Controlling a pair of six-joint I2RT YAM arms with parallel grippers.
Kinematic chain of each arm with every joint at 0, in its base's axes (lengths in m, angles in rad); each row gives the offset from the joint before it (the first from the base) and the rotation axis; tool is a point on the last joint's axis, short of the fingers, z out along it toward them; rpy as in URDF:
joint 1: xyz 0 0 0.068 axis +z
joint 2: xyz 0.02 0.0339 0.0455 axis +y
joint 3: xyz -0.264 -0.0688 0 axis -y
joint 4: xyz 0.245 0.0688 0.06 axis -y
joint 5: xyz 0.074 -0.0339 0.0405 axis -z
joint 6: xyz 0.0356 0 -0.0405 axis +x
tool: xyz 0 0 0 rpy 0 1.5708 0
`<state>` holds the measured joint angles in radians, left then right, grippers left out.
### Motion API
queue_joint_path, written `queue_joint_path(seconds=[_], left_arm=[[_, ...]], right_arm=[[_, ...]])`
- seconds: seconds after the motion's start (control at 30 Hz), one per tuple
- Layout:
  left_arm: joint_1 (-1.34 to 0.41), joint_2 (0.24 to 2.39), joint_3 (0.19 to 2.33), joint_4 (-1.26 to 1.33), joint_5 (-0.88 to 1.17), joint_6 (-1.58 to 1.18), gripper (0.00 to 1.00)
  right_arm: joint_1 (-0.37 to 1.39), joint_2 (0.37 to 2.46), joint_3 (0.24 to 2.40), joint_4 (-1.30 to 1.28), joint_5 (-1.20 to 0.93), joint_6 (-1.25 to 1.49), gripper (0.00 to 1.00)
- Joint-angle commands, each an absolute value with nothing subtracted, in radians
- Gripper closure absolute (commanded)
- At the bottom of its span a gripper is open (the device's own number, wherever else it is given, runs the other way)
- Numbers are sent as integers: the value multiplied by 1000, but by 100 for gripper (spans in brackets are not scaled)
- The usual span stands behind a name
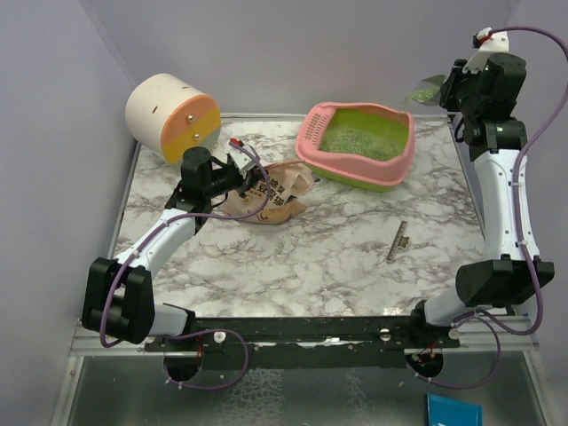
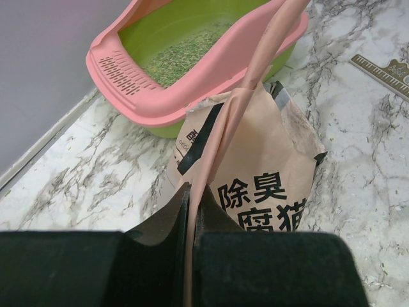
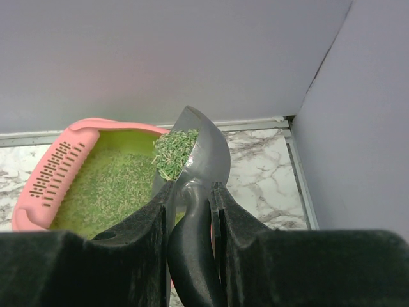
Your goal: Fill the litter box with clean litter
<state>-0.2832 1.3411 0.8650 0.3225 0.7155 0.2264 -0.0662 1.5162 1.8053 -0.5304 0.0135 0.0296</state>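
The litter box (image 1: 312, 133), with a pink slotted rim and a lime-green basin, sits at the back right and holds a layer of clean litter (image 1: 359, 140). My right gripper (image 1: 448, 89) is raised beside the box's right end. It is shut on the black handle of a grey metal scoop (image 3: 208, 153), which carries a heap of litter (image 3: 172, 153) above the box (image 3: 57, 173). My left gripper (image 2: 193, 188) is shut on an edge of the beige printed bag (image 2: 268, 173), which lies left of the box (image 2: 128, 89).
A cream-and-orange cylinder (image 1: 173, 115) lies at the back left. A thin ruler-like strip (image 1: 397, 240) lies on the marble table right of centre. Walls close in the back and both sides. A blue item (image 1: 453, 411) lies below the table's front edge.
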Motion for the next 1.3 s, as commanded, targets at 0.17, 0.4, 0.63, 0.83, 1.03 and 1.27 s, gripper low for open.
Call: queue_joint_path(seconds=[0.17, 0.4, 0.63, 0.83, 1.03, 1.27], left_arm=[[-303, 1326, 878, 382, 767, 215, 100], [-304, 1325, 877, 382, 771, 215, 100], [-302, 1323, 877, 382, 771, 215, 100], [-303, 1325, 879, 382, 773, 215, 100], [-303, 1327, 879, 382, 775, 214, 100], [-302, 1328, 881, 382, 777, 213, 100]], right_arm=[[33, 1575, 1872, -563, 90, -51, 99], [89, 1604, 1902, -577, 104, -88, 99], [148, 1636, 1927, -599, 137, -142, 99], [186, 1641, 1912, -585, 203, -191, 99], [236, 1663, 1912, -586, 278, -239, 99], [289, 1654, 1904, -580, 307, -258, 99]])
